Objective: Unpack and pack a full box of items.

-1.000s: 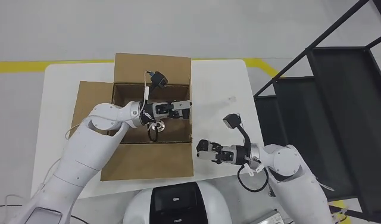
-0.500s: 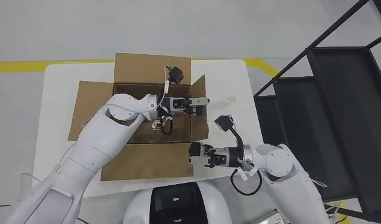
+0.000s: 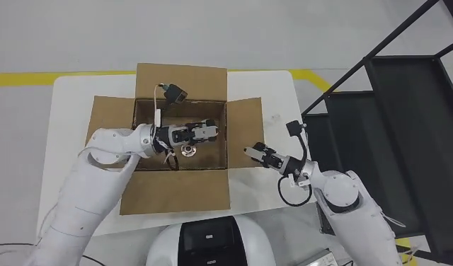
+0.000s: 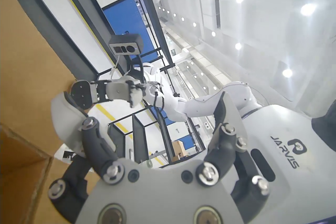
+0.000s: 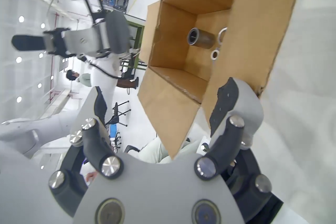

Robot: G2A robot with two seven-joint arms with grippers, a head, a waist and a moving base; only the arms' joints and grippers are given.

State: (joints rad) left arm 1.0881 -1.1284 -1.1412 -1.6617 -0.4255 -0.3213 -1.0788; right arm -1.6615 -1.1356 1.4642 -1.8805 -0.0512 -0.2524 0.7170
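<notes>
Box (image 3: 180, 82) sits open on the table (image 3: 71, 110), all four flaps folded outward; on its floor I see a metal cylinder (image 5: 200, 38) with two small rings (image 5: 215, 54) just beside it. My left gripper (image 3: 210, 129) hangs over the box's interior, jaws spread and holding nothing. My right gripper (image 3: 250, 151) is at the near corner of the right flap (image 3: 245, 124), jaws spread with both fingers above the flap, and I cannot tell whether either finger touches the cardboard.
</notes>
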